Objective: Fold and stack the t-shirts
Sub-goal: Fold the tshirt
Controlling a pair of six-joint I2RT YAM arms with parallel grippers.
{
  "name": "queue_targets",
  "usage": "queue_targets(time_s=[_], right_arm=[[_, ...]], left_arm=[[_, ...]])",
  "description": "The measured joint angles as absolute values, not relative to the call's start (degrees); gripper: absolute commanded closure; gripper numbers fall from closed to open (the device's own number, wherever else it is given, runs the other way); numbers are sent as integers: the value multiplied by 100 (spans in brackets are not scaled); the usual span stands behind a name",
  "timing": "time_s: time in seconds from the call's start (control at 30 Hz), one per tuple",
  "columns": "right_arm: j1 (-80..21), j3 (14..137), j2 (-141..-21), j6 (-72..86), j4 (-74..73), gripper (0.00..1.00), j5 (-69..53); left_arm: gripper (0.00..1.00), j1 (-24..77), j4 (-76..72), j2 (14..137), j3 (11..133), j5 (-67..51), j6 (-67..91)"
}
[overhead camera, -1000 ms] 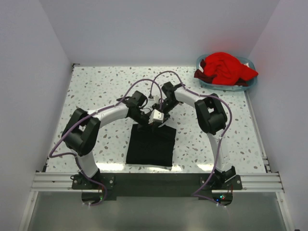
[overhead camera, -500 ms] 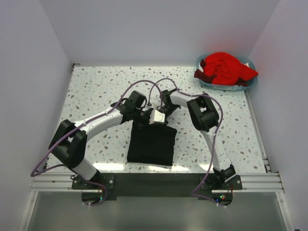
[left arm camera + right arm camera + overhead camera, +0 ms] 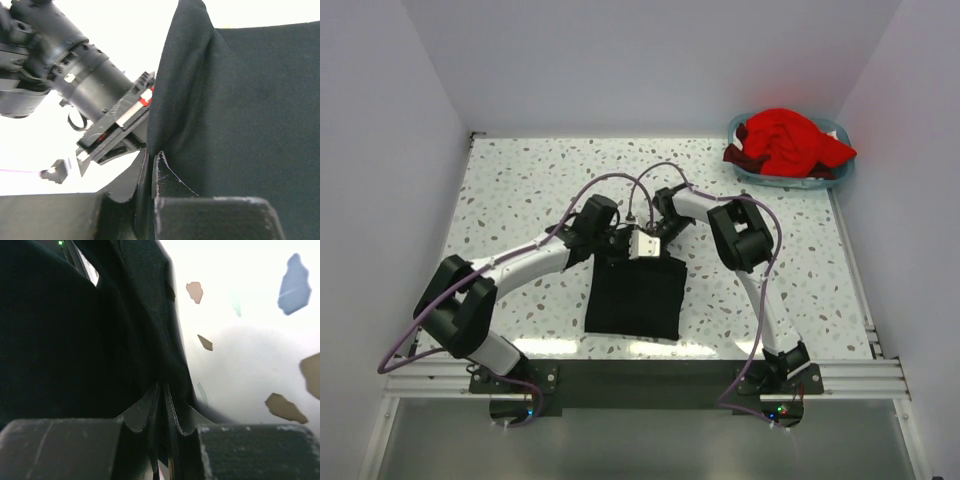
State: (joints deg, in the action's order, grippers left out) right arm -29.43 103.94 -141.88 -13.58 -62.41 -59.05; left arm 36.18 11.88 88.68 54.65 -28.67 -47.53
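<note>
The black t-shirt [image 3: 635, 297] lies folded into a rectangle on the table near the front middle. My left gripper [image 3: 616, 246] and right gripper [image 3: 653, 240] meet at its far edge. In the left wrist view the jaws [image 3: 150, 157] are shut on a fold of the black cloth [image 3: 240, 110]. In the right wrist view the jaws [image 3: 164, 390] are shut on black cloth [image 3: 100, 340] too. The red t-shirt [image 3: 785, 141] sits bunched in the light blue basket [image 3: 838, 172] at the far right.
The speckled table [image 3: 520, 180] stretches left and behind the arms. White walls close it in on three sides. The basket stands against the right wall. A metal rail [image 3: 640, 375] runs along the near edge.
The left gripper has shifted slightly toward the far edge of the black shirt. The left arm has stretched further left. The shirt's far edge is now lifted by the left gripper.
</note>
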Motion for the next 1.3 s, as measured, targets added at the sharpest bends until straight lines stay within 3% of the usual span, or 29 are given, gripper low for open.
queue_targets(time_s=[0.77,0.8,0.9,1.0,1.2,1.3], right_arm=[[-2917,10584,-14298,-1413,-6475,84,-5898],[-2917,10602,-14298,-1411,-6486,83,-5874],[-2919,10702,-14298,-1406,-6547,80,-5771],[-2919,10879,-14289,-1420,-6632,76,-5588],[-2917,11391,-14145,-1634,-6864,66,-4871],[-2904,11671,-13996,-1824,-7059,57,-4438]], left_arm=[[100,4005,-1463,8429,3881,-1861,-4945],[91,4016,-1579,8420,3802,-1822,-4958],[80,4021,-1802,8307,3603,-1772,-5013],[63,4021,-1791,7922,3542,-1879,-5026],[54,4021,-1393,6713,3614,-2307,-4899],[49,4003,-764,6346,3778,-2427,-4731]])
